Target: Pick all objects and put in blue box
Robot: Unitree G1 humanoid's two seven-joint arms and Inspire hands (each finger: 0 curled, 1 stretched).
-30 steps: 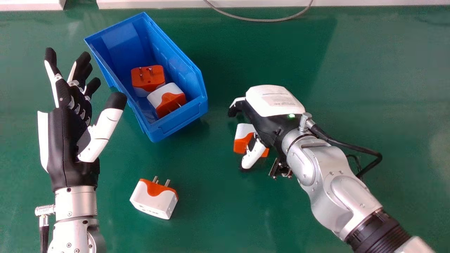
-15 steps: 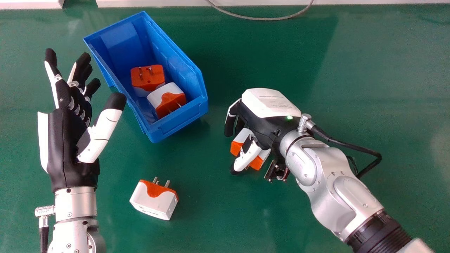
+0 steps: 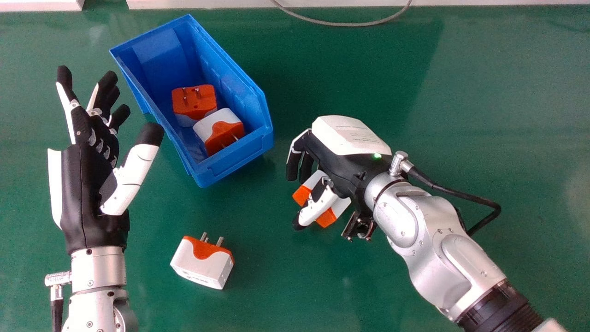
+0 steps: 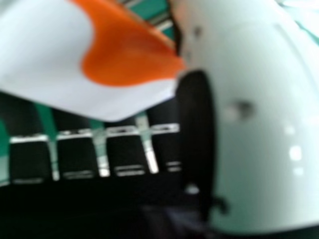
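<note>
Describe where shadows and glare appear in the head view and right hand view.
Head view: shadow beside the blue box, a pale sheen on the green table near the right edge; right hand view: small bright highlights on the thumb.

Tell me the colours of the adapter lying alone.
The adapter is white and orange, best seen in the head view.

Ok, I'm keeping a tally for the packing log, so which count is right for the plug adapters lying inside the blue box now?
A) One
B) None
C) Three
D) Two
D: the blue box holds one adapter with its orange pin face up and a second adapter, white and orange, nearer the robot.
</note>
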